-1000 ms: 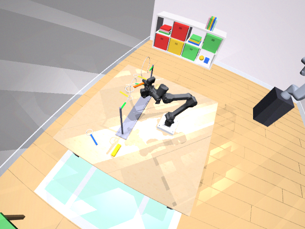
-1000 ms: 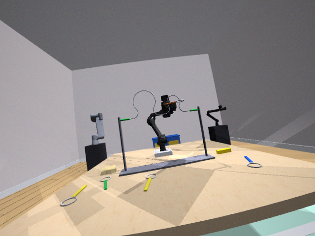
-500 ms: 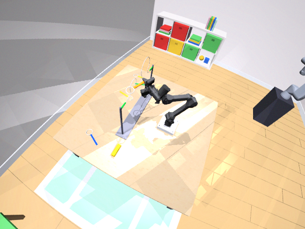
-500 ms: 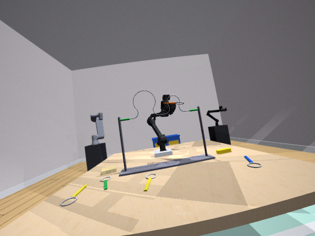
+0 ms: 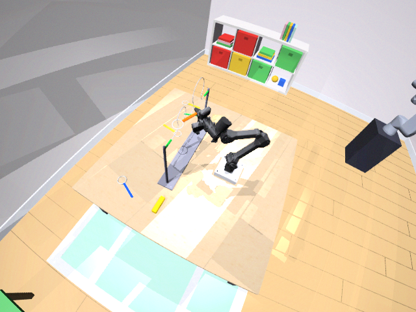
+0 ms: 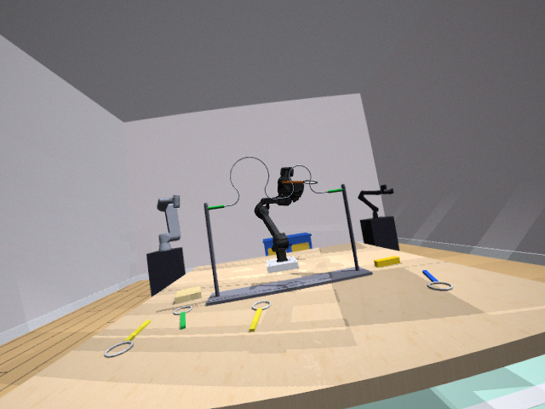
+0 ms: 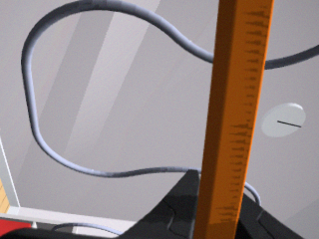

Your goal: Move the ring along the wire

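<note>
From the top, the black parallel-jaw tool is clamping the straight orange bar handle, and the thin pale-grey metal ring is sitting beyond its far end, out on the side away from the arm's base. Over to the exterior, the handle is lying almost level, pointing right from the tool, and the ring is showing as a flat ellipse at the right-hand limb of the smaller bend in the curving grey wire. The handle is crossing the bend's other limb in this view; whether they're touching, I can't tell. On the wrist, the orange bar is running steeply up from the dark fingers, long, squared and faintly streaked, with wire passing visually behind it; the ring is staying out of shot, so its clearance is looking like the worry.
</note>
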